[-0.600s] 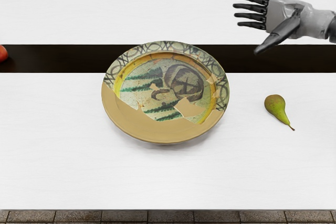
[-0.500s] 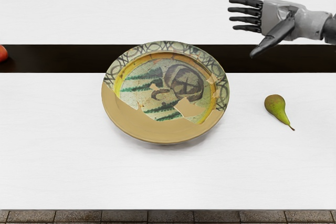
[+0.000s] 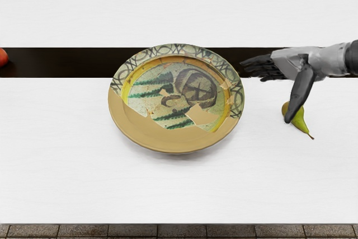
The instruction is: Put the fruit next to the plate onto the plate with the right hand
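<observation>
A green pear (image 3: 298,120) lies on the white table to the right of the plate (image 3: 140,130), its stem pointing down-right. The plate is wide, with a tan rim and a painted green and brown centre, and nothing lies on it. My right hand (image 3: 279,79) comes in from the right edge and hovers just above the pear, open, with the black fingers (image 3: 257,66) stretched toward the plate's right rim and the thumb (image 3: 297,96) hanging down across the pear's upper part. No part of the hand closes on the fruit.
A red-orange fruit (image 3: 3,56) shows at the left edge, in the dark gap between the two white table surfaces. A paved floor strip runs along the bottom of the picture.
My right hand has dropped from high at the back right down and slightly left, from well above the pear to right over it. Pear and plate have not moved.
</observation>
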`<state>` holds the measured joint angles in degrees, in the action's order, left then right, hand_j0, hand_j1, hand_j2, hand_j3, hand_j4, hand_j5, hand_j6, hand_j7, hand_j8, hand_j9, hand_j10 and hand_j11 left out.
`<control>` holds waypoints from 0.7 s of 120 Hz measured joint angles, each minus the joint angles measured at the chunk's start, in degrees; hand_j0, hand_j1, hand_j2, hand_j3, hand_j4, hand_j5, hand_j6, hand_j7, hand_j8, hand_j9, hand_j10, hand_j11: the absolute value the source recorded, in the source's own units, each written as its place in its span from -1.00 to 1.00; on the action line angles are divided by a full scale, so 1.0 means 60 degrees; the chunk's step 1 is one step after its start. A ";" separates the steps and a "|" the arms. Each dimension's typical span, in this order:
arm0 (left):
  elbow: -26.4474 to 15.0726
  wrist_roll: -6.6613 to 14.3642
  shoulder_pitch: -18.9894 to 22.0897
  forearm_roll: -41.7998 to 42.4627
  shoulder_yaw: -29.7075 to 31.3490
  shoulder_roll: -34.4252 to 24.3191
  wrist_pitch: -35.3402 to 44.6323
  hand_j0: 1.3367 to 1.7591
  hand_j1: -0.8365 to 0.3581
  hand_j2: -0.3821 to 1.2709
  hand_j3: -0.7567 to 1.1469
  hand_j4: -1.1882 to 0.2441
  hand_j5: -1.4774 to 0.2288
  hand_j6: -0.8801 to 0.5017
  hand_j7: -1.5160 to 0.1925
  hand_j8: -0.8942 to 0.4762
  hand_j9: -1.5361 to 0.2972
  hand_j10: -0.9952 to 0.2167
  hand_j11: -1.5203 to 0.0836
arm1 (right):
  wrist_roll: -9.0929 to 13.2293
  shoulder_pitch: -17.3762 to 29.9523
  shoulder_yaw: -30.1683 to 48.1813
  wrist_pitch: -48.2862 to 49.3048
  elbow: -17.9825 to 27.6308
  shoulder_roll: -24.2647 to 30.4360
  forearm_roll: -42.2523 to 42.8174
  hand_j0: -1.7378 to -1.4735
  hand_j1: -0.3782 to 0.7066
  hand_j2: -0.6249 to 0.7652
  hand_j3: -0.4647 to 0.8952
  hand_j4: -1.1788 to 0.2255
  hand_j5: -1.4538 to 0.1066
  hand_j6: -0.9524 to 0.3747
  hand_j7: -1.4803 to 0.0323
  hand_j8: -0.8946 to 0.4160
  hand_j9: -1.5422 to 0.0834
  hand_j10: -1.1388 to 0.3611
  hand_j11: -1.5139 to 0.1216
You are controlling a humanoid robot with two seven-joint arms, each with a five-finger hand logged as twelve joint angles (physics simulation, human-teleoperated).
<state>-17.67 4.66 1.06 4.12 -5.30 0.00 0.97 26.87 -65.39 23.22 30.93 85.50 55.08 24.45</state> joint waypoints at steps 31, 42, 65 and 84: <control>0.0000 0.0000 0.0000 0.0000 0.0001 0.0000 0.0000 0.52 0.98 -0.54 -0.21 0.66 0.73 0.27 0.77 0.30 0.67 0.64 0.89 | 0.0289 0.0202 0.0476 -0.2038 0.0895 0.0445 0.1779 -0.40 -0.89 -0.11 -0.32 0.64 0.82 0.39 0.91 0.32 0.86 0.48 0.81; 0.0000 0.0000 0.0000 0.0000 0.0000 0.0000 0.0000 0.52 0.98 -0.54 -0.21 0.66 0.73 0.27 0.77 0.30 0.67 0.64 0.89 | 0.0338 0.0606 0.0475 -0.3061 0.1068 0.0513 0.2268 -0.40 -0.89 -0.11 -0.32 0.64 0.82 0.39 0.92 0.32 0.86 0.48 0.81; 0.0000 0.0000 0.0000 0.0000 -0.0001 0.0000 0.0000 0.52 0.98 -0.54 -0.21 0.66 0.73 0.27 0.77 0.30 0.67 0.64 0.89 | 0.0544 0.1396 0.0432 -0.4452 0.1214 0.0520 0.2643 -0.40 -0.89 -0.11 -0.32 0.64 0.82 0.39 0.91 0.32 0.86 0.48 0.81; 0.0000 0.0000 0.0000 0.0000 -0.0001 0.0000 0.0000 0.52 0.98 -0.54 -0.21 0.66 0.73 0.27 0.77 0.30 0.67 0.64 0.89 | 0.0579 0.2314 0.0427 -0.5806 0.1669 0.0512 0.3104 -0.40 -0.76 -0.12 -0.32 0.54 0.72 0.29 0.81 0.22 0.76 0.39 0.71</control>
<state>-17.67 4.66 1.06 4.12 -5.30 0.00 0.97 30.35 -51.51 25.78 -3.91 95.52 58.15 43.07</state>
